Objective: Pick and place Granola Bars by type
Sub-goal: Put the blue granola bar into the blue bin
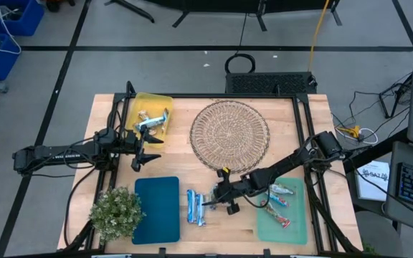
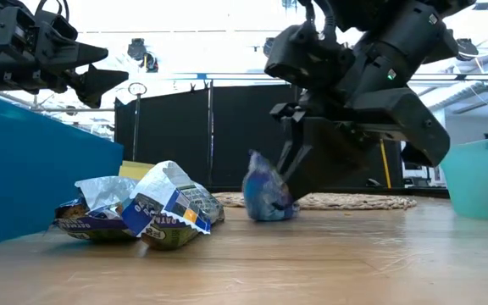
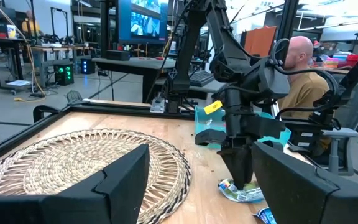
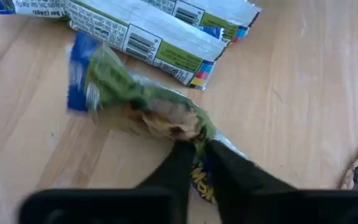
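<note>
Right end effector pinches a granola bar on the desk

The right end effector [image 4: 194, 149] has its two fingers squeezed together on one end of a blue and green granola bar [image 4: 138, 102], which lies on the wooden desk [image 1: 314, 115] between the teal mat [image 1: 158, 209] and the green mat [image 1: 282, 222]. Two more bars [image 1: 194, 206] lie just beside it. The left end effector [image 1: 140, 152] waits near the yellow mat [image 1: 153, 102], fingers apart and holding nothing.

Wooden table [image 1: 192, 233] with wicker basket [image 1: 229, 135], three mats, perhaps a plant, loose granola bars [image 1: 195, 206].
</note>
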